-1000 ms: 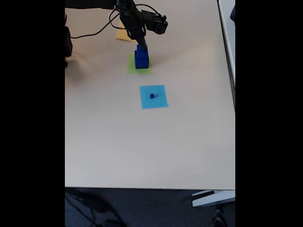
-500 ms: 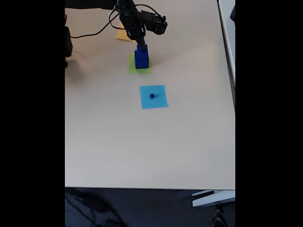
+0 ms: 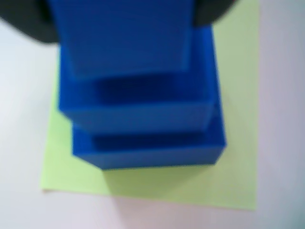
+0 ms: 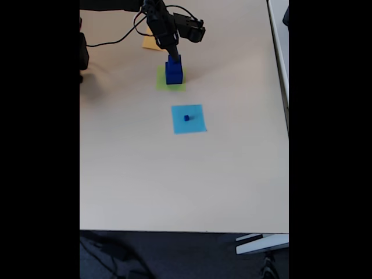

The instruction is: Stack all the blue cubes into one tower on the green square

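Three blue cubes stand stacked on the green square (image 3: 143, 183), seen close up in the wrist view: a large bottom cube (image 3: 152, 152), a middle one (image 3: 138, 114) and a smaller top cube (image 3: 124, 43). My gripper (image 3: 121, 19) has its dark fingers (image 3: 28, 19) against both sides of the top cube, shut on it. In the fixed view the gripper (image 4: 173, 57) reaches down onto the tower (image 4: 174, 72) on the green square (image 4: 161, 83). A tiny blue cube (image 4: 186, 118) sits alone on the light-blue square (image 4: 189, 125).
An orange-yellow square (image 4: 151, 44) lies partly under the arm at the back. The arm's base and cables (image 4: 116, 38) occupy the back left. The beige table (image 4: 186, 186) ends at its front edge near the bottom of the view.
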`<state>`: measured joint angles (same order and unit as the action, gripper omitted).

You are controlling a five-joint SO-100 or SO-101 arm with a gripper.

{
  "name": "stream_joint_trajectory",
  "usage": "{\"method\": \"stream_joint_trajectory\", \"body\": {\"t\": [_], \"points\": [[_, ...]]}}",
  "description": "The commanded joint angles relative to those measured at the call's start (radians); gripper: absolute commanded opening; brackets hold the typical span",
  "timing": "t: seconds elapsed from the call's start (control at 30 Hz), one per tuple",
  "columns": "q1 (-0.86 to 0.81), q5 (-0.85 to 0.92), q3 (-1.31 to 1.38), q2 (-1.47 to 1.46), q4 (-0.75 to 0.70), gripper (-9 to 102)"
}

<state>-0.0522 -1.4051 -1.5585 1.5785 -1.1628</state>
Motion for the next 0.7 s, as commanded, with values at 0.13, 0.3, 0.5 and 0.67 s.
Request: {"method": "stream_joint_trajectory", "body": {"t": [0.13, 0.3, 0.5, 0.67], "points": [[-0.003, 0.017, 0.005, 0.035, 0.012, 9], [-0.005, 0.020, 0.005, 0.035, 0.012, 12], [-0.005, 0.020, 0.005, 0.037, 0.012, 14], [-0.003, 0.020, 0.005, 0.037, 0.014, 16]]}}
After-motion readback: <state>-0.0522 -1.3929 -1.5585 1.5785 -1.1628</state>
